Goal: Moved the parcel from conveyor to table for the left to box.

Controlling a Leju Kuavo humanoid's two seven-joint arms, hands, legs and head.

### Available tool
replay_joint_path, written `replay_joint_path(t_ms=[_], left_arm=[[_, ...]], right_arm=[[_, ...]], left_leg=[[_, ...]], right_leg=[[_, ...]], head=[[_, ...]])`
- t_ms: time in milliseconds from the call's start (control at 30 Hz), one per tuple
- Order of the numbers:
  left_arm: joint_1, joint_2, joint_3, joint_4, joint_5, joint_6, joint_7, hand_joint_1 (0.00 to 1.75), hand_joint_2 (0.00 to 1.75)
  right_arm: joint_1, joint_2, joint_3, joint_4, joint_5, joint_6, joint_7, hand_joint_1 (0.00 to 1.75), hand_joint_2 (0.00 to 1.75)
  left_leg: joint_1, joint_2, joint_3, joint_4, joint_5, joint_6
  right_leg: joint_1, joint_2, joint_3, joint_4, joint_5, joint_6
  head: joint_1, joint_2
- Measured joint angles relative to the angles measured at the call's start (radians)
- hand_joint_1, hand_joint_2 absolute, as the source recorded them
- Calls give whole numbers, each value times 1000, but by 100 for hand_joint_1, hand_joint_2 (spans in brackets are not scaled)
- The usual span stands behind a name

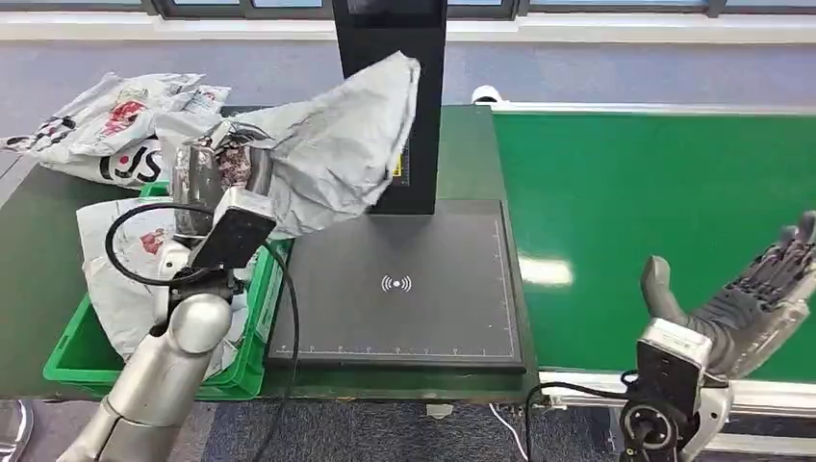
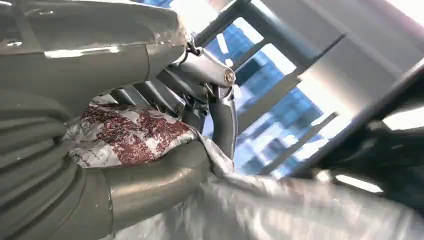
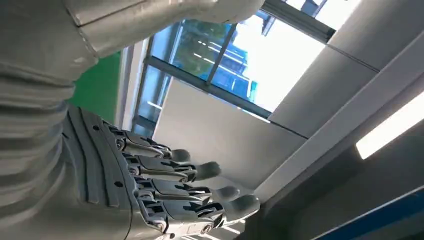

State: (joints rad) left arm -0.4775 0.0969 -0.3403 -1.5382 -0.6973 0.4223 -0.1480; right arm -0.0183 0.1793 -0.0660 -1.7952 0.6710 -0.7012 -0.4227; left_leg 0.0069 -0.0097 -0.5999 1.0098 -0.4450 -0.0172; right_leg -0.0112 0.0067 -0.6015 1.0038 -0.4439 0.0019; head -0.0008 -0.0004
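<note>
A crumpled grey plastic parcel (image 1: 332, 144) hangs in the air above the left edge of the black scanning pad (image 1: 399, 284), its top in front of the black upright post (image 1: 404, 96). My left hand (image 1: 219, 173) grips its lower end over the green box (image 1: 252, 327); in the left wrist view the fingers (image 2: 200, 95) and thumb (image 2: 155, 180) clamp the grey film and its red-speckled print (image 2: 125, 132). My right hand (image 1: 746, 298) is held palm up over the green conveyor (image 1: 635, 212), fingers (image 3: 200, 195) spread, holding nothing.
The green box holds several white printed bags (image 1: 125, 279). More white bags (image 1: 106, 125) lie on the dark table at the far left. The conveyor's white rail (image 1: 770, 390) runs along its near edge.
</note>
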Motion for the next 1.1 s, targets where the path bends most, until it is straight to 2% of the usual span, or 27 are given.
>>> replay_joint_path(t_ms=[300,767,833,967,1100], left_arm=[[38,30,10,-107,-1,21,-8,175,175],[45,45,10,-130,-10,46,-2,175,175],[45,51,10,-130,-87,76,31,175,175],[58,68,44,-112,-409,118,162,175,175],[64,83,92,-45,-543,110,216,175,175]], right_arm=[[3,6,0,0,9,0,7,0,175],[8,6,0,0,5,0,6,0,175],[10,6,0,0,6,0,8,0,175],[8,6,0,0,12,0,25,0,175],[1,6,0,0,26,0,50,0,175]], left_leg=[[0,0,0,0,0,0],[0,0,0,0,0,0],[0,0,0,0,0,0],[0,0,0,0,0,0],[0,0,0,0,0,0]], right_leg=[[-1,0,0,0,0,0],[0,0,0,0,0,0],[0,0,0,0,0,0],[0,0,0,0,0,0],[0,0,0,0,0,0]], head=[[0,0],[0,0],[0,0],[0,0],[0,0]])
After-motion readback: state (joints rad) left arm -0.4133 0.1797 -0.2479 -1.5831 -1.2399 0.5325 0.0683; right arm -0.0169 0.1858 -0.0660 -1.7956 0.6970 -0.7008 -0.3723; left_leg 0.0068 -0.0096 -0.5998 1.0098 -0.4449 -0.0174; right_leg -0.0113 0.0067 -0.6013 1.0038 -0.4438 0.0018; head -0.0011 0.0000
